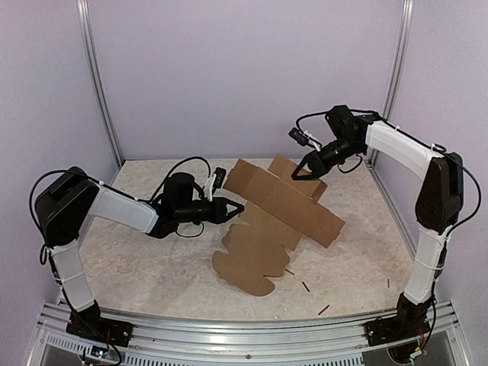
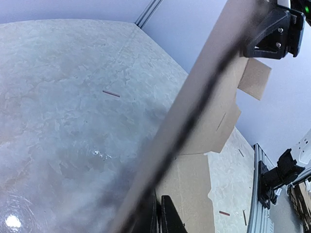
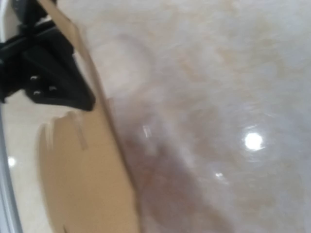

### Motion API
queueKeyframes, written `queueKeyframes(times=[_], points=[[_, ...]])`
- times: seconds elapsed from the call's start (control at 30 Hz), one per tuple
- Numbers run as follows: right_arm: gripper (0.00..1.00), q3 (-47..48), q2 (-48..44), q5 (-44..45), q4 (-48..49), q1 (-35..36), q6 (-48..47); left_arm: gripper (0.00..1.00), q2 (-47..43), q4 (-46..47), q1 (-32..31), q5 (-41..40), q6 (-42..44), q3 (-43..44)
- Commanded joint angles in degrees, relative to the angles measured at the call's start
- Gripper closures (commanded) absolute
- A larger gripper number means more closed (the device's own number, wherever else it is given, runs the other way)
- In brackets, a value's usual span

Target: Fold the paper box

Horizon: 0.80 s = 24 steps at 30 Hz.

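The paper box is a flat brown die-cut sheet. One long panel is lifted off the table and the rounded flaps lie flat at the front. My left gripper is shut on the sheet's left edge, and its fingers pinch the cardboard at the bottom of the left wrist view. My right gripper is at the sheet's far flap. It also shows in the left wrist view. The right wrist view is blurred: it shows cardboard and the left gripper, but not its own fingers.
Small dark sticks lie on the marbled table at the front right and near the sheet. Several show in the left wrist view. A metal rail runs along the near edge, and lilac walls enclose the back and sides.
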Motion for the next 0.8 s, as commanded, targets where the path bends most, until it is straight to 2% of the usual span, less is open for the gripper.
queueKeyframes(times=[0.0,0.07,0.13,0.27,0.37,0.5,0.63,0.77], points=[[0.68,3.28,1.34,10.32,0.82,-1.48,0.71,0.96,2.13,1.80,0.68,2.75,-2.36,-1.40],[0.61,3.72,0.99,14.90,1.70,-2.03,0.53,0.97,2.33,1.25,0.89,2.79,-2.96,-1.49],[0.48,3.60,0.21,19.04,2.74,-2.16,0.23,0.98,2.71,-0.23,1.15,2.71,-3.30,-1.38],[0.45,-0.57,-3.18,17.95,6.13,-1.08,-1.81,1.00,3.83,-2.33,1.87,3.77,-4.33,-0.68],[0.49,-8.06,-4.87,14.43,9.33,2.62,-2.65,1.00,5.51,-4.12,2.53,5.04,-5.92,0.29],[0.58,-15.63,-1.09,11.10,11.91,8.16,-2.02,1.00,7.71,-5.20,3.52,7.13,-8.27,0.84],[0.73,-16.88,4.78,7.24,14.05,10.45,-0.68,1.00,9.32,-5.59,4.14,8.45,-9.82,0.91],[0.82,-16.60,8.49,6.38,14.93,12.56,-0.69,1.00,10.49,-5.68,4.84,9.68,-11.25,1.00]])
